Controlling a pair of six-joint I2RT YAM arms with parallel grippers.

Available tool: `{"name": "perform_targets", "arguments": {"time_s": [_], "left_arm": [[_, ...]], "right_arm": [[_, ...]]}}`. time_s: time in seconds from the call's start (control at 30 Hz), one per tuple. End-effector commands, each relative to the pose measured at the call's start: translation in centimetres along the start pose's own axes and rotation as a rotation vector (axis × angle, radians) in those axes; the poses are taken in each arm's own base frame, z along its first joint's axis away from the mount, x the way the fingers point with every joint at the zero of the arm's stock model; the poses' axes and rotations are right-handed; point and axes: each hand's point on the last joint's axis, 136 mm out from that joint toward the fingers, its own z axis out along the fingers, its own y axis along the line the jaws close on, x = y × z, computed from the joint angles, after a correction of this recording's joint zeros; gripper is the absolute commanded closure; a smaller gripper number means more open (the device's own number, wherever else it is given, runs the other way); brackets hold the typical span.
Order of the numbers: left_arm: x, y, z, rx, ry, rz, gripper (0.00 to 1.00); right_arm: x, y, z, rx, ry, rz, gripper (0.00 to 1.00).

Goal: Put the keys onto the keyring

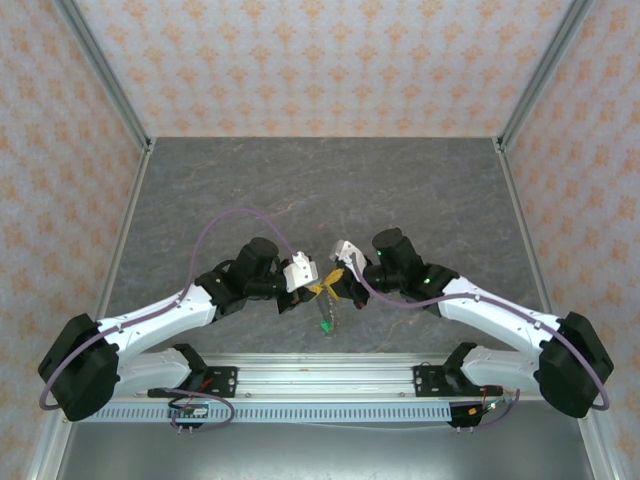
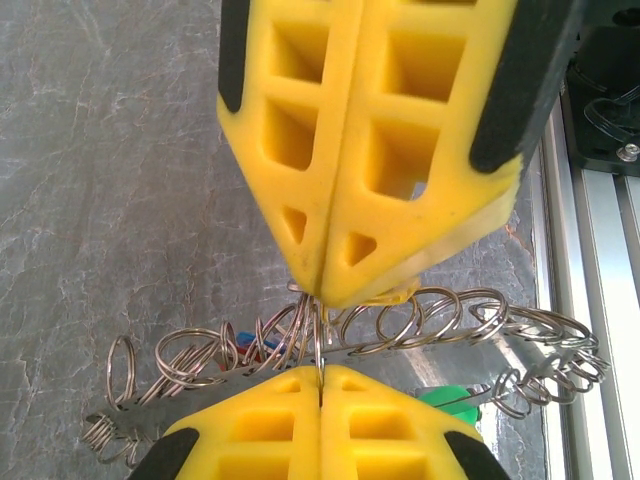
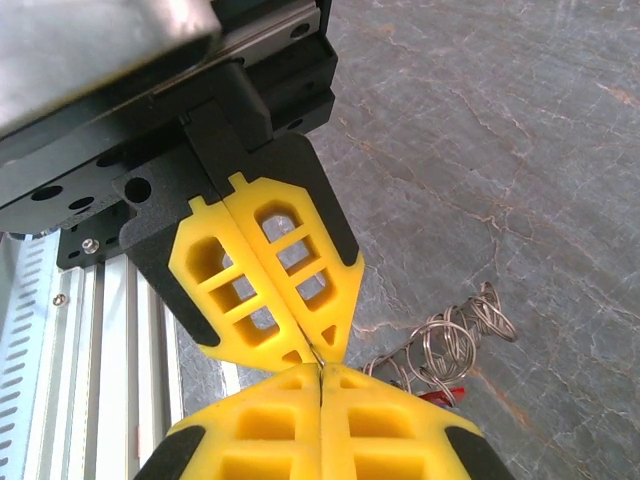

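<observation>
My left gripper [image 2: 320, 374] and right gripper [image 3: 320, 368] pinch the thin grey wiry keyring [image 2: 450, 322]; I must spread it gently.

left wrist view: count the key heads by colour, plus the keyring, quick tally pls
blue key head: 1
red key head: 1
green key head: 1
yellow key head: 1
keyring: 1
total: 5

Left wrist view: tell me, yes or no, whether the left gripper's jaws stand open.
No, the left gripper's yellow fingers are pressed together along one seam, nipping a wire of the keyring.
</observation>
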Motion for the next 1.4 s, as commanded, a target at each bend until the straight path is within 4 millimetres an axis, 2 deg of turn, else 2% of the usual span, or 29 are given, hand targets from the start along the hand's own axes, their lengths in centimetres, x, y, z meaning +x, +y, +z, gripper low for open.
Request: {"name": "perform_targets", "arguments": {"time_s": [0.0, 0.7, 1.0, 1.13, 1.37], "left_arm": [[-2.6, 0.2, -0.5, -0.002, -0.072, 0.034, 1.00], [-2.6, 0.1, -0.5, 0.005, -0.071, 0.036, 1.00], [-2.6, 0.0, -0.6, 0.007, -0.073, 0.041, 1.00], [-2.3, -0.1, -0.6, 0.011, -0.066, 0.046, 1.00], [-2.2, -0.3, -0.6, 0.017, -0.068, 0.062, 1.00]], "right_arm": [[-1.4, 0.3, 0.2, -0.025, -0.042, -0.015, 1.00], [-2.0, 0.3, 0.4, -0.030, -0.067, -0.010, 1.00], [0.8, -2.3, 0.3, 0.124, 0.066, 0.006, 1.00], [0.6, -2.9, -0.1, 0.173, 0.045, 0.030, 1.00], [1.3, -2.7, 0.0, 0.165, 0.047, 0.090, 1.00]]}}
